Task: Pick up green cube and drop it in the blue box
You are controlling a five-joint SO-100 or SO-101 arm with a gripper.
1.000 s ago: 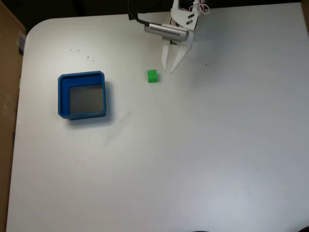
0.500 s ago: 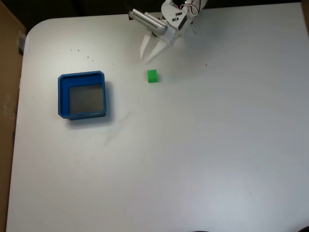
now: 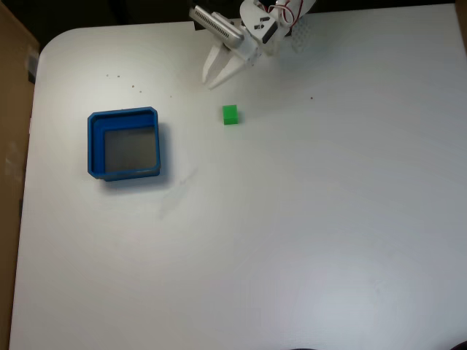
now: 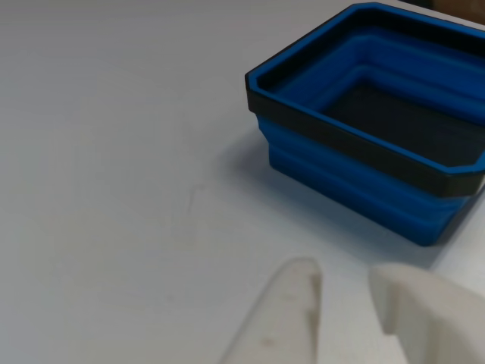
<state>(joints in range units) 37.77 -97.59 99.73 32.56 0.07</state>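
Hovering near the top edge of the fixed view, the gripper [image 3: 211, 82] points down-left over the white tabletop [image 3: 292, 219], jaws slightly parted w/ a narrow gap and nothing between them. White fingers [image 3: 219, 69] taper to tips well short of the cube. A ribbed grey part [image 3: 217, 25] sits on the arm's wrist, w/ red wires [image 3: 284, 9] behind it at the frame edge.

Green cube [image 3: 230, 114]: resting on the tabletop, below and slightly right of the fingertips in the fixed view, apart from them, not touched. It lies between the arm and the centre of the tabletop, faces approx. square to the frame.

Blue box [image 3: 125, 144]: on the tabletop, well left of the cube in the fixed view, upright, open side up, grey floor visible, clipped corners. Nothing seen inside.

Other view: two blurred white fingers [image 4: 276, 318] rise from the bottom edge, the gripper [image 4: 345, 292] w/ a narrow gap between tips. Blue box [image 4: 341, 182] is at upper right of that view, stepped blue walls, dark rim, interior in shadow. Faint scuff marks [image 4: 193, 208] on the tabletop [image 4: 114, 152] left of the box.

Misc.: small dark specks [image 3: 120, 79] on the tabletop above the box in the fixed view; brown surface [image 3: 11, 109] along the left edge.
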